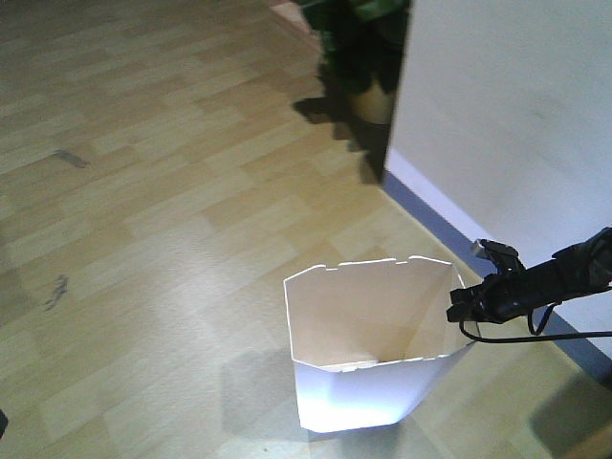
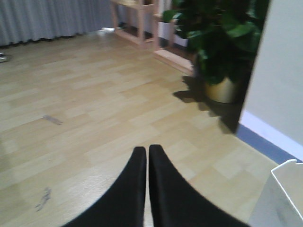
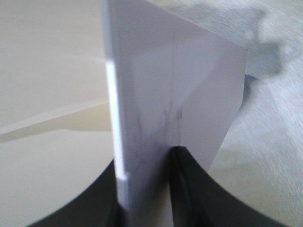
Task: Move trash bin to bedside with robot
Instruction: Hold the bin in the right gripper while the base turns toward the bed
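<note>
Exterior front-facing view, lower right: right end effector (image 1: 461, 306) clamped on trash bin (image 1: 363, 392) rim; bedside out of sight, hauling remains.

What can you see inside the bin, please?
Bare pale walls of the bin show, with one finger of the right gripper over the rim. The near wall covers the bottom, so anything lying there cannot be seen.

White trash bin (image 1: 363, 392) on wood floor (image 1: 143, 191), right tool (image 1: 460, 306) at its rim
</note>
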